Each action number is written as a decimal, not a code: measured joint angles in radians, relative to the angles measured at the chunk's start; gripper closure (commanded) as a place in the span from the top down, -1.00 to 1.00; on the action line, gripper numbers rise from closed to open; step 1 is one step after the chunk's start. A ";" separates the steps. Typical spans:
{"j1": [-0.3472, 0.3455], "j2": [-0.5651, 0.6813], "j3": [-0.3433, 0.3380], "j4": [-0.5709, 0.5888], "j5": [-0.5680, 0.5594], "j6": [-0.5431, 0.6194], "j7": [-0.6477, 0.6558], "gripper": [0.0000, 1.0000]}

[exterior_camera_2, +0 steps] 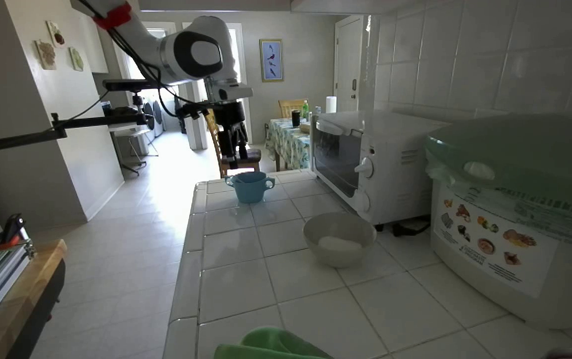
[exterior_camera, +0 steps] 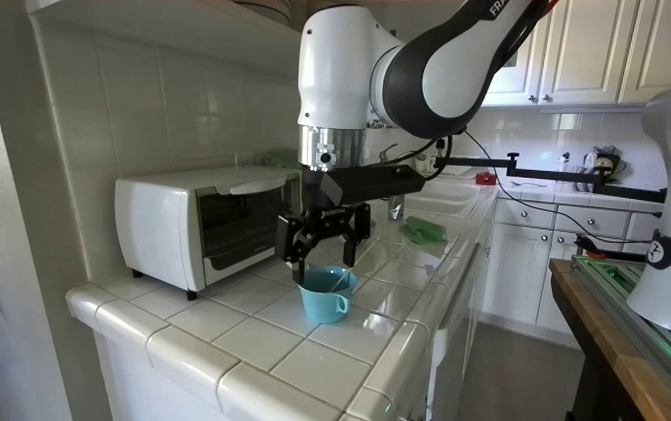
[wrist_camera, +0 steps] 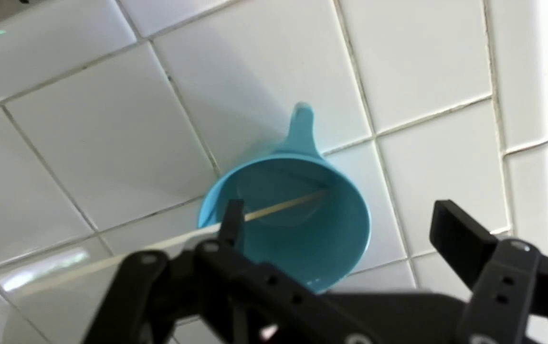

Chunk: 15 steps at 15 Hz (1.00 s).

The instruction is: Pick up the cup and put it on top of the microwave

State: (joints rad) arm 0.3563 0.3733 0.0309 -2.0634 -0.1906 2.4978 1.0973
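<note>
The teal-blue cup stands upright on the white tiled counter near its end; it also shows in the other exterior picture and the wrist view. A thin pale stick leans inside it. The white microwave with a dark glass door stands against the wall beside it, also in an exterior view; it is out of the wrist view. My gripper is open and empty, pointing down just above the cup. In the wrist view one finger overlaps the cup's opening and the other is beyond its rim.
A pale bowl and a large bin with a green lid stand along the counter. A green cloth lies towards the sink. A shelf overhangs the microwave. The counter's rounded edge is near the cup.
</note>
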 measured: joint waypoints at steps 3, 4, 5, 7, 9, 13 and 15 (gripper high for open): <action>0.007 -0.031 0.007 -0.027 0.001 -0.020 0.009 1.00; 0.004 -0.047 0.011 -0.038 0.006 -0.022 0.007 1.00; 0.000 -0.064 0.013 -0.048 0.007 -0.023 0.006 1.00; -0.005 -0.080 0.013 -0.061 0.007 -0.025 0.005 1.00; -0.005 -0.081 0.014 -0.066 0.007 -0.025 0.005 1.00; -0.005 -0.075 0.015 -0.067 0.007 -0.025 0.011 1.00; -0.004 -0.071 0.016 -0.074 0.007 -0.021 0.021 1.00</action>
State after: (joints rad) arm 0.3519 0.3019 0.0467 -2.1373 -0.1839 2.4769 1.1178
